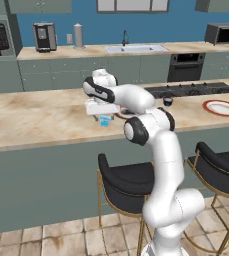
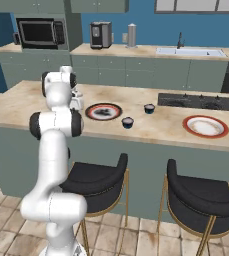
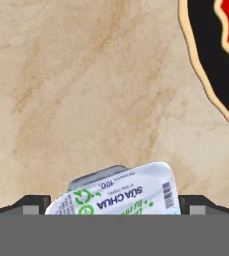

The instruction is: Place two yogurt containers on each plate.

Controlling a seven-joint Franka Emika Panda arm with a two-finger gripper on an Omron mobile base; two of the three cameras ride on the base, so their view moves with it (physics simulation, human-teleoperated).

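Note:
My gripper hangs open over the island counter, one fingertip on each side of a light blue yogurt container with a printed white lid. The same cup shows just under the hand. The red-ringed plate with the dark outer edge lies just right of it, and its rim reaches the top right of the hand view. Two dark yogurt containers stand on the counter between the plates. The white plate with the red rim lies far right.
A black cooktop is set into the island behind the plates. Two dark stools stand at the island's near side. On the back counter are a sink, a coffee machine and a toaster oven.

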